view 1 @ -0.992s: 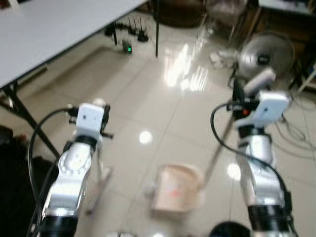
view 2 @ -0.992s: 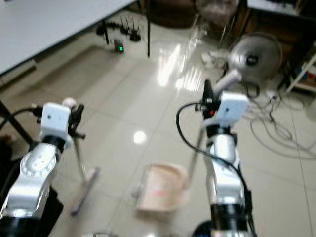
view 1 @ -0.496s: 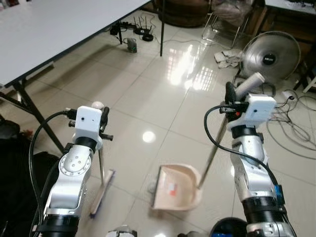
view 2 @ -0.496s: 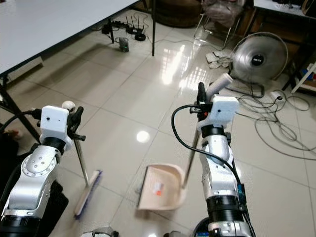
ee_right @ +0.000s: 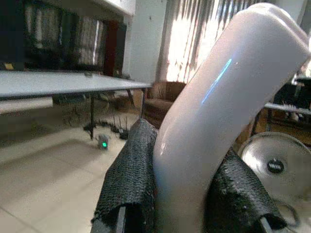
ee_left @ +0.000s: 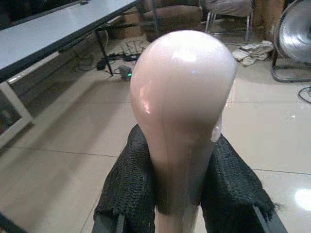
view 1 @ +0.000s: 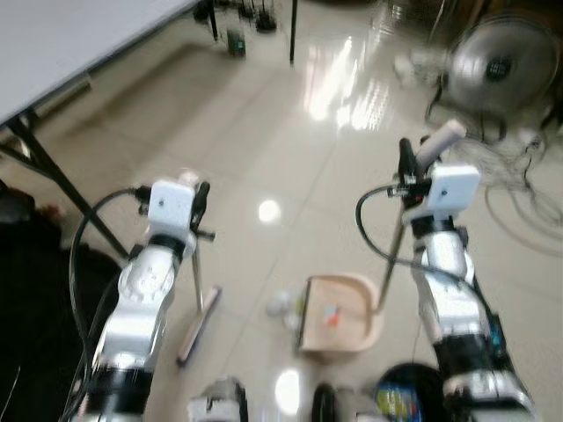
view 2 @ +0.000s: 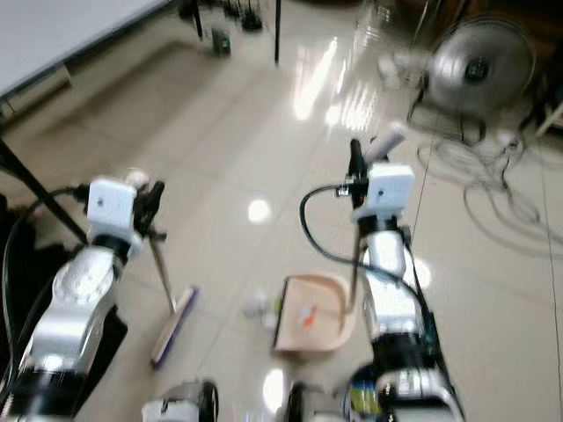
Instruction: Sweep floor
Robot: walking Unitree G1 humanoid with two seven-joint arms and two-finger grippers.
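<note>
Camera's dipped since a moment ago, so I'm closing in: left claw (ee_left: 177, 194) clamped on the broom (view 1: 199, 312), right claw (ee_right: 187, 189) clamped on the dustpan (view 1: 339, 314) sitting at 6 o'clock on the floor (view 1: 290, 149).

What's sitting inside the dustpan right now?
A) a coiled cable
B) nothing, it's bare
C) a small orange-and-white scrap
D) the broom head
B: nothing lies on the floor of the dustpan, while the broom head rests on the tiles well off to the robot's left.
</note>
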